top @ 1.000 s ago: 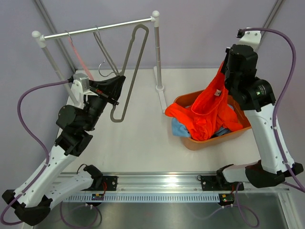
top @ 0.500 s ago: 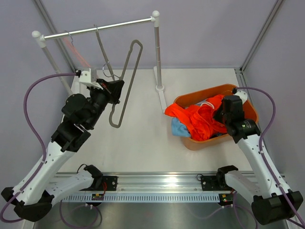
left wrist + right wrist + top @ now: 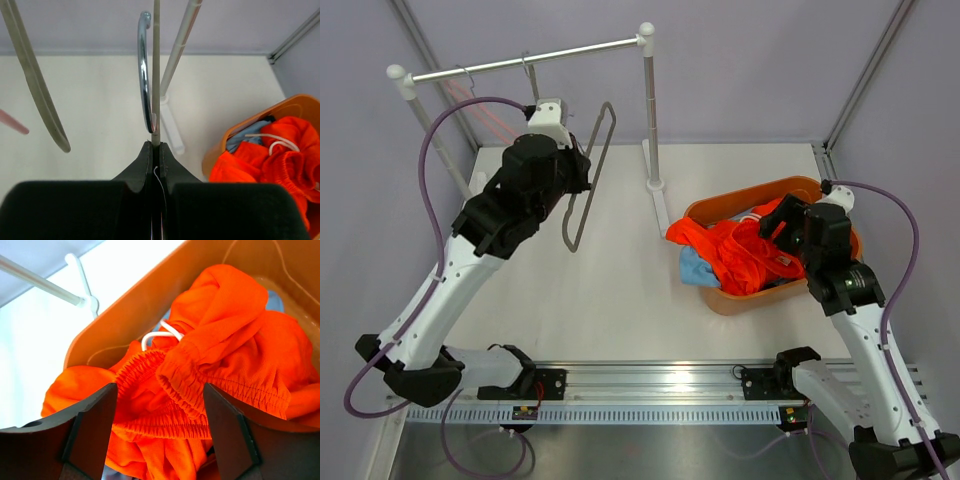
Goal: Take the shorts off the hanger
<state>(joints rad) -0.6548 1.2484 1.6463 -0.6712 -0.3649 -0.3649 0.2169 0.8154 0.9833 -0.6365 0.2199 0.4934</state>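
Nearest on the bench (image 3: 620,300), the right tool (image 3: 160,405) hangs released just above the basket (image 3: 750,302), its fingers spread to either side of the orange shorts (image 3: 215,340) and gripping nothing. That pair lies bunched in the basket, its elastic waistband and white drawcord uppermost and one leg spilling over the rim towards the middle of the bench. Light blue shorts (image 3: 694,268) peep out beneath it. A dark navy pair may lie under the heap, but the views do not show it clearly enough to say.

Farther back, the left tool (image 3: 156,147) is clenched on the grey hanger (image 3: 156,60), which is bare of cloth and held upright and edge-on, with its metal hook (image 3: 143,75) raised. Beyond it runs the rail (image 3: 550,58), with another grey hanger (image 3: 35,85) and a pink one (image 3: 12,122) beside it.

By this showing the removing is done, and the step in hand is putting the empty hanger away. The next move calls for lifting the hook over the rail, settling it there and opening the left fingers, while the right arm draws up clear of the basket.
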